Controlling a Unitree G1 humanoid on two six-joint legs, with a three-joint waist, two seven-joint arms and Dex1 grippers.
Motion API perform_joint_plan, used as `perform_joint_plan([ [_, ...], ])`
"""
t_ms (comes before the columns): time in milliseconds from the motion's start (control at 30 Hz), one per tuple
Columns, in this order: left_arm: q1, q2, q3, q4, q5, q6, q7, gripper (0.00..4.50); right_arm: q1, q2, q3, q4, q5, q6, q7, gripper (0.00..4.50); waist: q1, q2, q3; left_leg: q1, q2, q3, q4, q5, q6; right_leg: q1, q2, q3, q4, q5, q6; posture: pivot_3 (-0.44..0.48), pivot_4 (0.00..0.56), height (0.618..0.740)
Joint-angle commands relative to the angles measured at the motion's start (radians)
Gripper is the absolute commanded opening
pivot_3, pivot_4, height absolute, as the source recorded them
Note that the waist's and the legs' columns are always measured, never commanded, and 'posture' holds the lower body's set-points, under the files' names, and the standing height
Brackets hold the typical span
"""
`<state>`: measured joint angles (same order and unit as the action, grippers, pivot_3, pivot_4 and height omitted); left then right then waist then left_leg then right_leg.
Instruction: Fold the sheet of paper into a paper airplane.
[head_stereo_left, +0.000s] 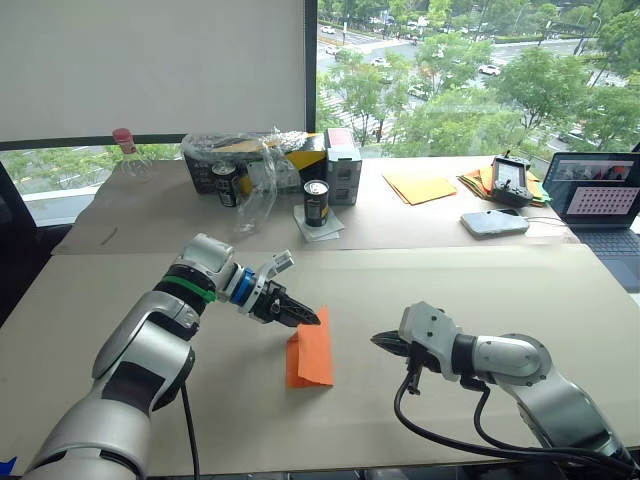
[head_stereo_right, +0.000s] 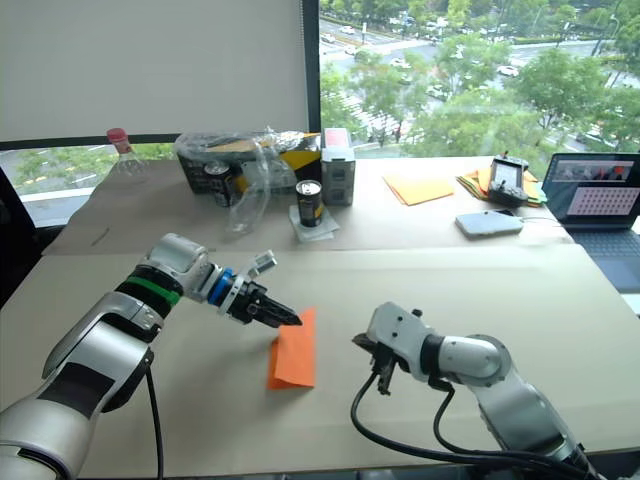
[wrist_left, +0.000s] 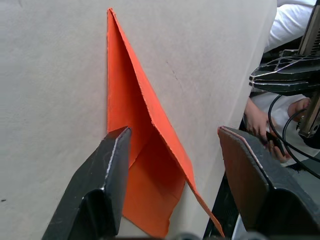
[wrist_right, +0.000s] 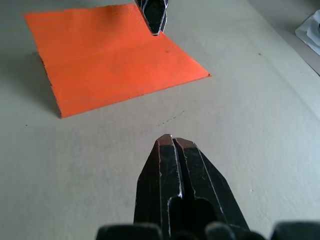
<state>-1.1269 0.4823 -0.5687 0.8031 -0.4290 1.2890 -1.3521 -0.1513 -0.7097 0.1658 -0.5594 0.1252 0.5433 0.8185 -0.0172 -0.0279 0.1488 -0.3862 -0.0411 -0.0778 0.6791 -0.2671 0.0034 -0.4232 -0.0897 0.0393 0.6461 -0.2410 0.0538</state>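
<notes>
I see a big table (head_stereo_left: 520, 290) covered in plain tan paper, and it sits right by a tall window with green trees and a road outside. The sheet of paper (head_stereo_left: 311, 350) is bright orange and folded over, and it stands up like a half-open tent near the middle of the table, close to my edge. My left gripper (head_stereo_left: 308, 317) is at about 11 o'clock from the sheet, with its tip at the sheet's top corner. In the left wrist view its two black fingers (wrist_left: 105, 185) stand wide apart, with the orange fold between them, so the jaws are wide and hold nothing. My right gripper (head_stereo_left: 381, 341) is at about 3 o'clock from the sheet, near it but not touching. Its fingers (wrist_right: 175, 170) are pressed tight together with nothing between them. At the far side of the table, around 12 o'clock, I see a dark can (head_stereo_left: 316, 202) on a white napkin, a gray box (head_stereo_left: 343, 172) and a crinkly clear bag (head_stereo_left: 245, 165). At about 2 o'clock lies a paler orange sheet (head_stereo_left: 419, 187), then a phone (head_stereo_left: 494, 222), a black controller (head_stereo_left: 510, 180) and an open laptop (head_stereo_left: 600, 195).
</notes>
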Motion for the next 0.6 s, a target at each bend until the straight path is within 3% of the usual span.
perform_joint_plan([
  [33,-0.011,-0.006,-0.021,-0.008,0.037,-0.011,-0.044,1.37,-0.011,-0.026,-0.003,-0.025,-0.03,-0.001,-0.018,0.0,0.001,0.0,0.0,0.0,0.0,0.0,0.0,0.0,0.0,0.0,0.0,0.0,0.0,0.0,0.0,0.0,0.15,0.74],
  [167,-0.029,-0.027,0.035,0.039,0.046,0.015,-0.027,0.02,-0.013,-0.023,0.001,-0.016,-0.028,-0.006,-0.023,0.0,0.002,0.0,0.0,0.0,0.0,0.0,0.001,0.0,0.0,0.0,0.0,0.0,0.0,0.0,0.0,0.0,0.15,0.74],
  [367,-0.064,-0.002,0.285,0.108,0.0,0.144,0.113,0.02,-0.026,-0.018,0.021,-0.002,-0.037,-0.012,-0.022,0.0,-0.002,-0.002,0.001,-0.001,0.0,-0.001,0.001,0.0,0.0,-0.001,0.0,0.0,0.001,0.0,0.0,0.0,0.15,0.74],
  [533,0.049,-0.016,0.587,-0.049,-0.026,0.307,0.394,0.02,-0.052,-0.021,0.033,0.021,-0.042,-0.024,-0.01,0.0,-0.001,-0.001,0.001,0.001,0.0,-0.001,0.001,0.0,0.0,0.0,-0.001,0.0,0.002,0.0,0.0,0.0,0.15,0.74],
  [600,0.074,-0.03,0.697,-0.012,-0.087,0.325,0.54,0.02,-0.068,-0.02,0.037,0.032,-0.04,-0.026,-0.003,0.0,0.0,-0.002,0.001,0.001,0.0,-0.001,0.001,0.0,0.0,0.0,-0.001,0.0,0.002,0.0,0.0,0.0,0.15,0.74],
])
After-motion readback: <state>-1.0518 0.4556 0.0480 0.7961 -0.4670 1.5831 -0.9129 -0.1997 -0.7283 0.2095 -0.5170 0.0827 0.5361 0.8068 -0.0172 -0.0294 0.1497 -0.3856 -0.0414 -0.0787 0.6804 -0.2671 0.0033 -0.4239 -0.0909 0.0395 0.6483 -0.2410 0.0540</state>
